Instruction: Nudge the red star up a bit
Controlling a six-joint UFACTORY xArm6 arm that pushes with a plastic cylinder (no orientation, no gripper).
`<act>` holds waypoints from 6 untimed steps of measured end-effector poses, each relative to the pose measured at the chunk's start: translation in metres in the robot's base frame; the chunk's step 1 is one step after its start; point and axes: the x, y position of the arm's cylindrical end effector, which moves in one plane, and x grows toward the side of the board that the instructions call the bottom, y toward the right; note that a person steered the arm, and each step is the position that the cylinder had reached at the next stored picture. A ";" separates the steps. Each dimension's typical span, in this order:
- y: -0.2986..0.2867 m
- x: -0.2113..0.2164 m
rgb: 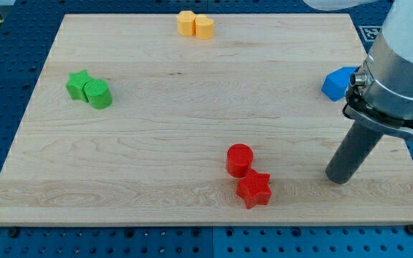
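The red star [254, 189] lies near the view's bottom, right of centre, on the wooden board [192, 129]. A red cylinder [239, 159] touches it at its upper left. My tip [338, 177] rests on the board to the right of the red star, well apart from it and slightly higher in the view. The dark rod rises from the tip up to the arm at the view's right edge.
A blue block [338, 83] sits at the right edge, partly hidden behind the arm. A green star [78, 84] and a green cylinder [98, 94] touch at the left. Two yellow blocks [195, 25] sit at the top edge.
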 end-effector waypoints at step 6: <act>-0.110 0.054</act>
